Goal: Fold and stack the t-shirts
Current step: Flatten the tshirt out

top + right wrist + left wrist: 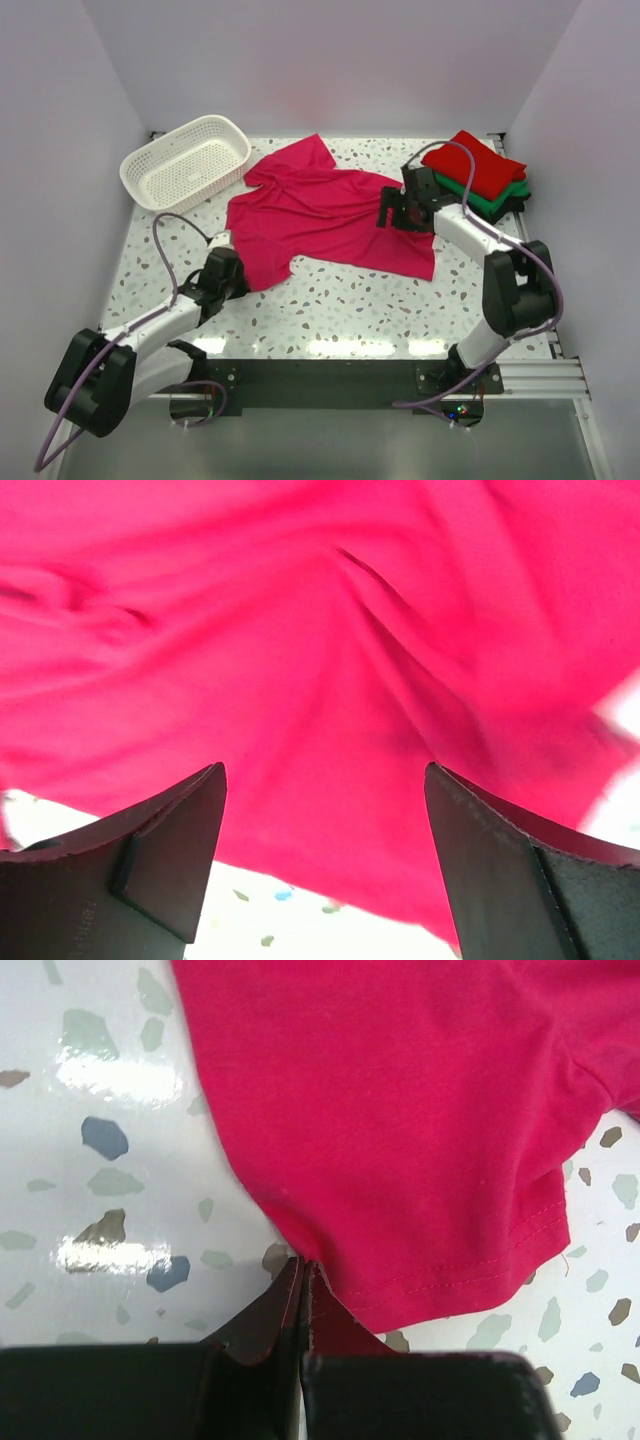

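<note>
A magenta-pink t-shirt [320, 215] lies spread and wrinkled across the middle of the table. My left gripper [240, 278] is at its near left corner. In the left wrist view the left gripper [303, 1262] is shut, its tips pinching the edge of the pink t-shirt [420, 1110] beside the stitched hem. My right gripper [386, 213] hovers over the shirt's right side. In the right wrist view the right gripper [325, 770] stands wide open, with only the pink t-shirt [320, 630] below it. A stack of folded t-shirts, red [475, 162] over green [497, 203] with black underneath, sits at the back right.
A white lattice basket [185, 165] stands at the back left, close to the shirt's sleeve. White walls close in the table on the left, back and right. Speckled tabletop [350, 305] shows in front of the shirt.
</note>
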